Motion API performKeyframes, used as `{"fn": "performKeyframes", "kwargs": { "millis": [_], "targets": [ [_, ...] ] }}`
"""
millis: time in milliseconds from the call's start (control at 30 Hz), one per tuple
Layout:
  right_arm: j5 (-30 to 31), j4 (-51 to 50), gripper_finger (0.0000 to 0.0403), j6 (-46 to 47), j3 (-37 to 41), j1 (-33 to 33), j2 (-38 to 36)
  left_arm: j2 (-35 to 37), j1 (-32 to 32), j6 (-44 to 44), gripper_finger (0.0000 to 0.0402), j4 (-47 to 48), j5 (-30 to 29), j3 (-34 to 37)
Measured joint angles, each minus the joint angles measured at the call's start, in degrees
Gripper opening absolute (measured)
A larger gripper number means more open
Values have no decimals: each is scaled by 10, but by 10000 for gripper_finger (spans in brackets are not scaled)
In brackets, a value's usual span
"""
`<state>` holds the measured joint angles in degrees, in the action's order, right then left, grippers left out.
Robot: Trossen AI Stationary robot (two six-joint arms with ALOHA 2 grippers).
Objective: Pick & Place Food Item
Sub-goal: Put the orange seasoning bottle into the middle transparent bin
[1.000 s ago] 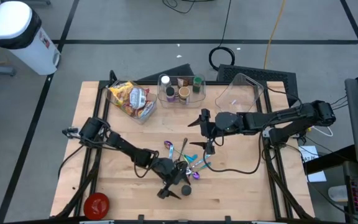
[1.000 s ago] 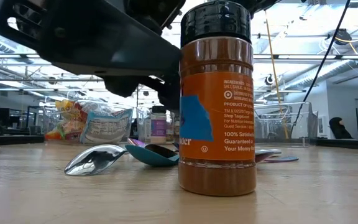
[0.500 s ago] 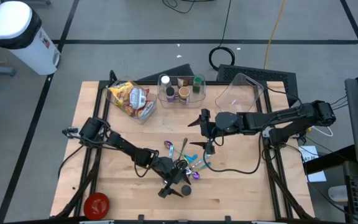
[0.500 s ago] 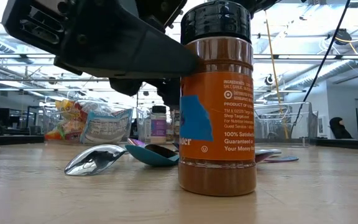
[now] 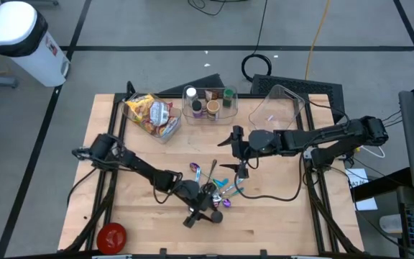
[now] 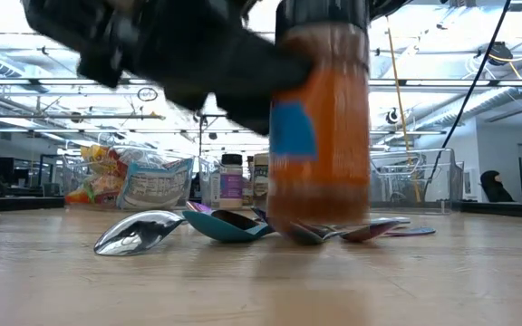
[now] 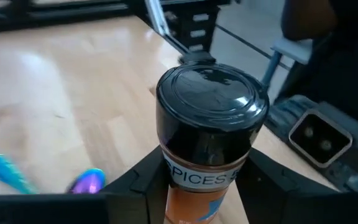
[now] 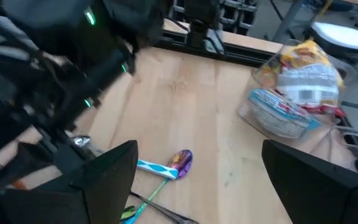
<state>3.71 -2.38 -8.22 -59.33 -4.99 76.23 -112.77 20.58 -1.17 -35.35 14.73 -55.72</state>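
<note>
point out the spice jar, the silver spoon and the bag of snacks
spice jar (image 7: 211, 106), left wrist view, black lid
silver spoon (image 6: 140, 231), low view, bowl
bag of snacks (image 5: 152, 113), high view, middle

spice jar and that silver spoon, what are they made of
Spice jar: likely clear plastic, since orange powder shows through the wall, with a glossy black plastic-looking cap. Silver spoon: mirror-bright, so polished metal or chrome-coated plastic; the look can't settle which.
</note>
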Motion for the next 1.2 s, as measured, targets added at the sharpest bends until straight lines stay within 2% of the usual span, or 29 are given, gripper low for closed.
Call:
{"fn": "performKeyframes", "kwargs": {
  "millis": [100, 267, 400, 533, 667, 900, 1000, 1200],
  "targets": [
    [29, -22, 334, 0, 0, 0, -10, 54, 0, 1, 158, 72, -42, 0],
    [76, -76, 334, 35, 0, 0, -50, 181, 0, -28, 156, 228, -143, 0],
    [108, -75, 334, 52, 22, 0, -84, 258, -7, -85, 155, 237, -220, 23],
    [144, -35, 334, 45, 61, 9, -113, 298, -51, -102, 155, 203, -268, 70],
    [141, -5, 334, 42, 80, 20, -141, 309, -125, -87, 155, 137, -256, 125],
    [141, 12, 334, 41, 102, 24, -154, 294, -268, -17, 154, 91, -152, 178],
    [141, 14, 334, 47, 103, 24, -150, 286, -298, 1, 154, 86, -129, 182],
    [149, 38, 334, 60, 103, 24, -127, 286, -308, 27, 154, 86, -139, 181]
  ]
}}
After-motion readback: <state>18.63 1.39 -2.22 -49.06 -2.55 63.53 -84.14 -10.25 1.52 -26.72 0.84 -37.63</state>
